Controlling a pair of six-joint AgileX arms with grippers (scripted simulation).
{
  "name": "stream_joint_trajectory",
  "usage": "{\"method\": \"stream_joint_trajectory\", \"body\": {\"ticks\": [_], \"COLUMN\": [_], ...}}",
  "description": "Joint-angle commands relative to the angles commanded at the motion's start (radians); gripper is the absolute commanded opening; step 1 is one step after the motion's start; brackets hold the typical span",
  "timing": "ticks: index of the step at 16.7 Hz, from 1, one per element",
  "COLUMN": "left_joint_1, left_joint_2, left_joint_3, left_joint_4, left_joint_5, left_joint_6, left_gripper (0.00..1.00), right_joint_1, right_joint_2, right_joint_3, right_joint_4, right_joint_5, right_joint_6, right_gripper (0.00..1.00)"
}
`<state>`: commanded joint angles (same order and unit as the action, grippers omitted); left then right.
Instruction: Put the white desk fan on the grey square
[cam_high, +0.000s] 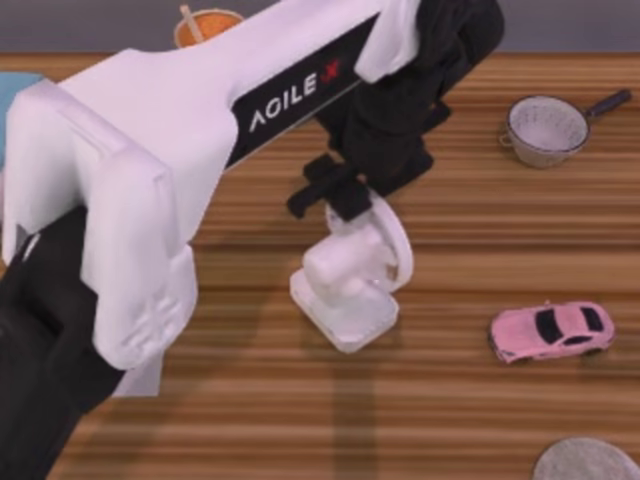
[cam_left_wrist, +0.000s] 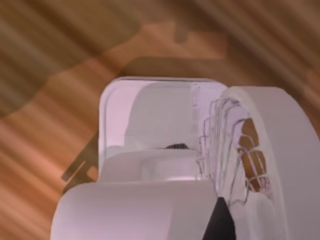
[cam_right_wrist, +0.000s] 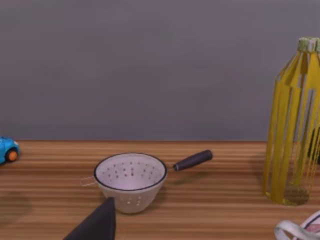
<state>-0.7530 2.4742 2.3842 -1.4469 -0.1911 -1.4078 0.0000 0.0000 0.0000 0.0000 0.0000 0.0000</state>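
The grey square (cam_high: 140, 380) peeks out at lower left under my left arm. At centre frame the left gripper (cam_high: 335, 192) pinches the white desk fan (cam_high: 352, 285). Beyond, upper right, sits a colander (cam_high: 545, 128).

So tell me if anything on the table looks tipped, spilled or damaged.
Nothing stands out. The fan stands upright on its base under the left gripper; the colander and pink car sit upright too.

The wooden table (cam_high: 250, 420) carries the white desk fan (cam_high: 350, 275), a pink toy car (cam_high: 552, 331), a white colander (cam_high: 548, 128) and a grey disc (cam_high: 588, 462).
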Motion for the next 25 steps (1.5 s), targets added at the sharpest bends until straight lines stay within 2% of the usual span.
{"method": "stream_joint_trajectory", "body": {"ticks": [9,20,25], "left_joint_1": [-0.003,0.012,0.015], "left_joint_2": [0.017,0.142,0.166], "left_joint_3": [0.022,0.438,0.521], "left_joint_4": [-0.028,-0.298,-0.351], "left_joint_5": [0.000,0.001,0.002], "left_joint_6": [0.003,0.003,0.002], "left_gripper": [0.00,0.00,0.00], "right_joint_1": [0.000,0.000,0.000], "right_joint_2": [0.000,0.000,0.000], "right_joint_3": [0.000,0.000,0.000], "right_joint_4": [0.000,0.000,0.000], "right_joint_5": [0.000,0.000,0.000], "right_joint_6": [0.000,0.000,0.000], "right_gripper": [1.00,1.00,1.00]}}
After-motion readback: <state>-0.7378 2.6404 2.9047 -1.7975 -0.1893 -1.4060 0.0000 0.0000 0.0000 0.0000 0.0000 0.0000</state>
